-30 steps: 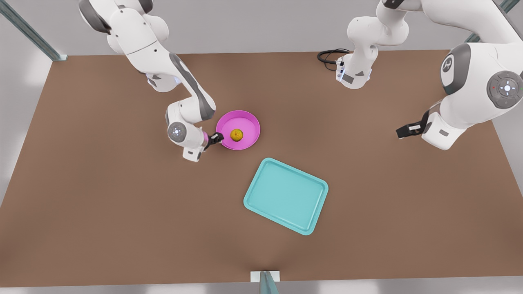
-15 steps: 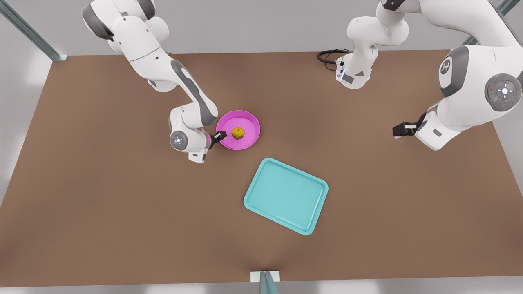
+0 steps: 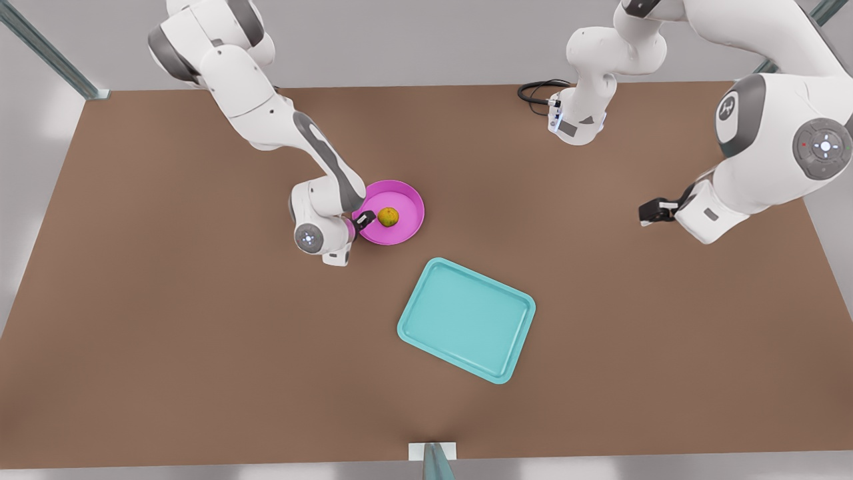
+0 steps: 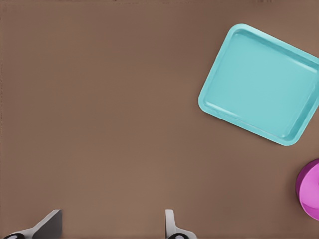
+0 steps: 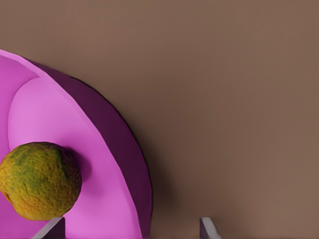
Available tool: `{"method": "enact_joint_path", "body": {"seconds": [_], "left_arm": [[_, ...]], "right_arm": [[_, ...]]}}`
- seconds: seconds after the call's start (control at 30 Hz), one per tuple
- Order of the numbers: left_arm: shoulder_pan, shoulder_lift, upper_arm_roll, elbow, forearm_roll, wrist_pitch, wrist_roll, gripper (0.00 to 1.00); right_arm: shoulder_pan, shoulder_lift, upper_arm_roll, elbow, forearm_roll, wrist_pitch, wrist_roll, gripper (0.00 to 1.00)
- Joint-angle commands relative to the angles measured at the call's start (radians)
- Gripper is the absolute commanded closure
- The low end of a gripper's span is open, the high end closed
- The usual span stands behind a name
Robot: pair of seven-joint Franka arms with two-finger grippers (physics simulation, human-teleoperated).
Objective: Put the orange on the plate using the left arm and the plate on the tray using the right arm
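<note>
Right gripper neared plate rim; tray's long axis approx. diagonal, seemingly.

Yellow-orange, green-blotched orange resting inside round magenta plate, flat on the table, just far-left of empty teal rectangular tray, apart from it.

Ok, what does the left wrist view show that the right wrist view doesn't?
Of the two, the left wrist view has the teal rectangular tray and the left gripper, open above bare table. The right wrist view has the blotchy yellow-orange round orange and the right gripper, open, one finger on each side of the dish's rim. Both share the round magenta-pink plate, which holds the orange, and the brown table.
</note>
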Motion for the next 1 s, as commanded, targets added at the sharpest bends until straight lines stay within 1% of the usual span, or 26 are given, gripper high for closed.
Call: {"method": "enact_joint_path", "body": {"seconds": [0.0,0.2,0.23,0.3,0.47,0.5,0.57,0.63,0.73,0.77,0.87,0.97], "left_arm": [[0.000,-0.002,0.001,0.000,0.006,0.002,0.055,0.00],[0.000,-0.002,0.001,0.000,0.005,0.001,0.055,0.00],[0.000,-0.002,0.001,0.000,0.005,0.001,0.057,0.00],[0.000,-0.002,0.001,0.000,0.005,0.001,0.057,0.00],[0.000,-0.002,0.000,0.000,0.002,0.001,0.057,0.00],[0.000,-0.002,0.001,0.000,0.002,0.001,0.057,0.00],[0.000,-0.002,0.001,0.000,0.002,0.001,0.057,0.00],[0.000,-0.002,0.001,0.000,0.002,0.001,0.057,0.00],[0.000,-0.002,0.001,0.000,0.002,0.001,0.057,0.00],[0.000,-0.002,0.001,0.000,0.002,-0.001,0.057,0.00],[0.000,-0.002,0.001,0.000,0.003,0.001,0.057,0.00],[0.000,-0.002,0.001,0.000,-0.002,0.001,0.049,0.00]], "right_arm": [[0.000,0.008,0.002,0.001,0.002,-0.004,-0.077,0.00],[0.002,0.007,0.005,0.011,0.002,-0.037,-0.077,0.00],[0.003,0.008,0.005,0.011,0.002,-0.037,-0.077,0.22],[0.003,0.010,0.005,0.013,0.002,-0.037,-0.079,0.34],[0.014,0.034,0.005,0.027,0.002,-0.035,-0.080,0.41],[0.017,0.039,0.007,0.028,0.002,-0.037,-0.080,0.43],[0.017,0.038,0.007,0.034,0.002,-0.038,-0.079,0.55],[0.014,0.036,0.007,0.034,0.002,-0.040,-0.079,0.61],[0.013,0.034,0.007,0.036,0.002,-0.040,-0.079,0.68],[0.013,0.034,0.007,0.039,0.002,-0.046,-0.079,0.72],[0.009,0.034,0.007,0.056,0.002,-0.069,-0.079,0.72],[0.011,0.033,0.007,0.059,0.002,-0.070,-0.079,0.75]]}}
